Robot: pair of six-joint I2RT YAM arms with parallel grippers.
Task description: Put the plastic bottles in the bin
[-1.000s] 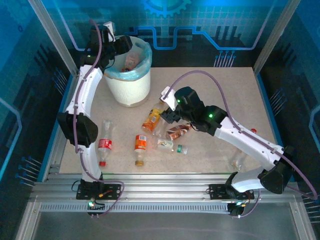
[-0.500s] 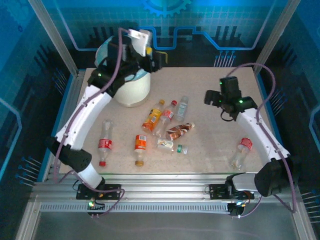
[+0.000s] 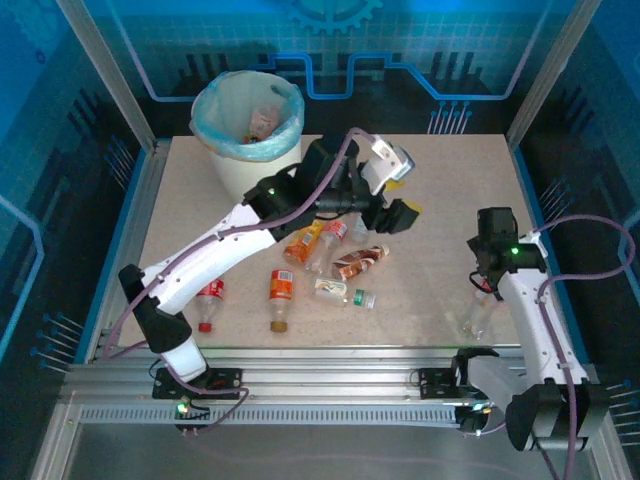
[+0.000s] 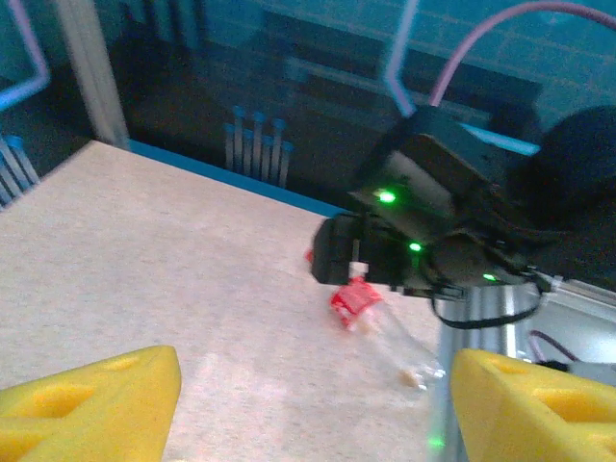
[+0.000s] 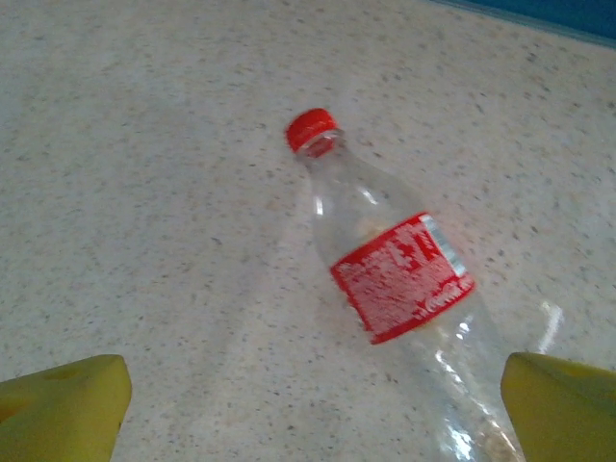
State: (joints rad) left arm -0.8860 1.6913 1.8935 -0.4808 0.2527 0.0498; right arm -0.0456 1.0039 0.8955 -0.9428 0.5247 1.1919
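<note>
Hovering: right tool (image 5: 313, 399) spread wide, empty, over red-label bottle (image 5: 399, 279) | left tool (image 4: 318, 395) parted, empty

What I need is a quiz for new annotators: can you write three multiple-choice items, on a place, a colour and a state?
1. Where on the table does the bin stand? A. far left corner B. near right corner C. centre
2. What colour is the cap of the bottle under the right hand? A. green B. red C. white
3. How is the right hand? A. shut on the bottle B. shut, empty C. open
Answers: 1 A: the top view shows it at the far left. 2 B: the right wrist view shows a red cap. 3 C: its fingers stand wide apart, gripping nothing.
</note>
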